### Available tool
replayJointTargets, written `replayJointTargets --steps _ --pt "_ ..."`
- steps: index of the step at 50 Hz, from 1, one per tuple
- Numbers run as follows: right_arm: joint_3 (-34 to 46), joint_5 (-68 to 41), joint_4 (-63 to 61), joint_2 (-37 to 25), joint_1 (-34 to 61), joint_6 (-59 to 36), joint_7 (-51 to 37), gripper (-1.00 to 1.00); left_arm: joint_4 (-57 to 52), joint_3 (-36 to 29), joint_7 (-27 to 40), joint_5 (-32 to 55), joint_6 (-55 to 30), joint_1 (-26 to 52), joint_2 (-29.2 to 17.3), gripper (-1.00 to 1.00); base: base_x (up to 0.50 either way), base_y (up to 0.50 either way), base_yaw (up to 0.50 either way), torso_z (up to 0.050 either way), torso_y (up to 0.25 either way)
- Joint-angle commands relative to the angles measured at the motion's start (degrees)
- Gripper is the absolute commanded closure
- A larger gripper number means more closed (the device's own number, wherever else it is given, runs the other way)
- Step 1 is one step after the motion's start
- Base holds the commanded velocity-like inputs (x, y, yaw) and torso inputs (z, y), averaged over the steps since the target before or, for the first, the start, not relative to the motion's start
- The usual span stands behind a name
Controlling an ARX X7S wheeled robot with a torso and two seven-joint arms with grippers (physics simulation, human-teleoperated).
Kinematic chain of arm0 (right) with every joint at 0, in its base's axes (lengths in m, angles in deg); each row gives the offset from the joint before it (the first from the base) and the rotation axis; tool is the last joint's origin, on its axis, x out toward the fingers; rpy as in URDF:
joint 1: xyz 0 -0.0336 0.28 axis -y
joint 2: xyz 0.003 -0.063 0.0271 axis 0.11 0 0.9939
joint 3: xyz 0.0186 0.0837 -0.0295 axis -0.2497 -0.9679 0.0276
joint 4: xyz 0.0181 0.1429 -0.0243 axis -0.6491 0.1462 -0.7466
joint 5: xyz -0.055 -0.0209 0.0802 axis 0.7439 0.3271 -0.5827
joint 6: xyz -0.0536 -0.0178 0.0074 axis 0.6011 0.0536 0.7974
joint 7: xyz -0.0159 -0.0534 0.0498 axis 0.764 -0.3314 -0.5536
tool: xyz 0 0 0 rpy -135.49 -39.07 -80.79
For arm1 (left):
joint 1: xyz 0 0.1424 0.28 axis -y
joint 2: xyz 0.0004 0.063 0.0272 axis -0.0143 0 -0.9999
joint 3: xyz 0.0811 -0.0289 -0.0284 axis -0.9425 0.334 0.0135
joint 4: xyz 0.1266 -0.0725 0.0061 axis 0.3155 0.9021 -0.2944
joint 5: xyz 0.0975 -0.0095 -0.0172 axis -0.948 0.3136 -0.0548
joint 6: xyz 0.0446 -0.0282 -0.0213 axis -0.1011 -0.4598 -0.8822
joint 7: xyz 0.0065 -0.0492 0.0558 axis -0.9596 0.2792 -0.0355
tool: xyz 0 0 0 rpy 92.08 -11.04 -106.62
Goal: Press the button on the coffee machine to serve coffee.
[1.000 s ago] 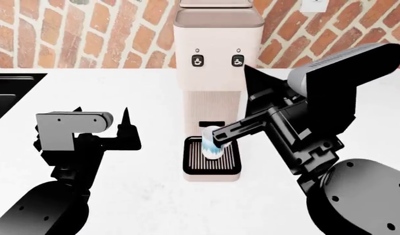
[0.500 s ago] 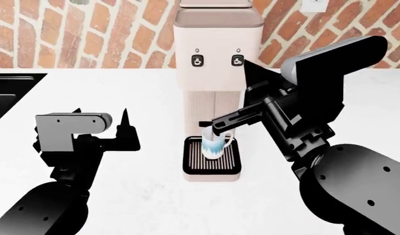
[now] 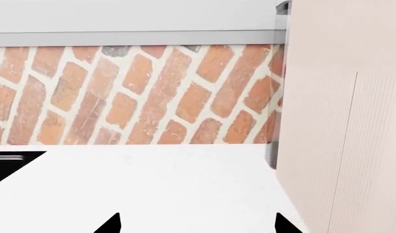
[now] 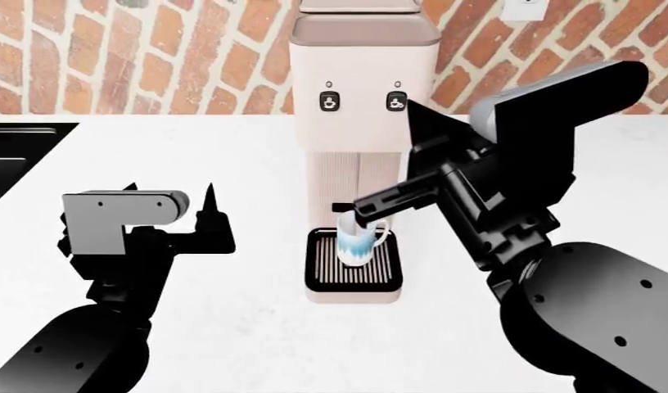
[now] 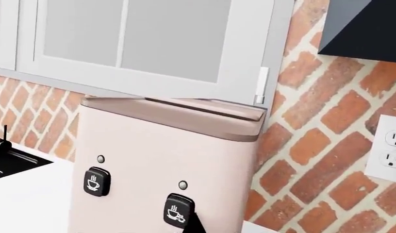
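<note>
The beige coffee machine (image 4: 362, 123) stands at the middle back of the white counter; it also shows in the right wrist view (image 5: 165, 160) and the left wrist view (image 3: 347, 121). It has two dark cup-icon buttons, left (image 4: 330, 101) and right (image 4: 398, 101). A white and blue mug (image 4: 358, 241) stands upright on its black drip tray (image 4: 354, 274). My right gripper (image 4: 409, 106) is shut, and its tip (image 5: 196, 224) is at the lower right corner of the right button (image 5: 177, 212); I cannot tell if they touch. A black arm part crosses the mug's rim. My left gripper (image 4: 168, 191) is open and empty, left of the machine.
A black sink edge (image 4: 12, 155) lies at the far left of the counter (image 4: 203, 327). A brick wall (image 4: 148, 57) runs behind, with a white outlet (image 5: 389, 145) right of the machine. White cabinets (image 5: 153, 39) hang above.
My right arm has risen and shifted slightly left, bringing its tip beside the right button. The mug still stands upright. The left arm has not moved.
</note>
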Motion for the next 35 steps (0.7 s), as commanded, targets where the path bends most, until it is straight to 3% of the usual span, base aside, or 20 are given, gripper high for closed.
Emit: replayJointTargets --steps 1,13,17,18,26,35 --pt "-3.6 -7.5 -4.2 -0.9 0.4 -2.9 -4.1 1.00 -0.2 -0.1 0.2 0.2 -0.1 0.2 -0.1 -1.00 0.00 0.00 0.00 0.000 0.000" --pt "-11.2 -22.2 -9.6 -4.0 1.6 -7.5 -15.4 1.00 -0.3 -0.4 0.4 0.3 -0.2 0.4 -0.2 -1.00 0.00 0.00 0.00 0.000 0.000" --pt "-12.3 -22.6 -10.4 -5.1 -0.4 -6.9 -16.0 1.00 -0.4 -0.4 0.5 0.5 -0.3 0.3 -0.2 -1.00 0.00 0.00 0.00 0.000 0.000" --pt "-12.6 -22.6 -10.5 -5.3 -0.8 -6.8 -16.0 -1.00 -0.4 -0.3 0.5 0.5 -0.3 0.3 -0.3 -1.00 0.00 0.00 0.00 0.000 0.000" --pt "-15.1 -19.4 -11.6 -7.7 -7.2 -4.4 -13.9 -1.00 -0.7 0.0 0.6 0.9 -0.4 0.3 -0.5 -1.00 0.00 0.00 0.00 0.000 0.000" --pt "-17.7 -9.7 -13.1 -10.1 -20.7 1.9 -8.3 -1.00 -0.4 0.5 0.4 1.1 0.4 -0.4 -0.8 -1.00 0.00 0.00 0.00 0.000 0.000"
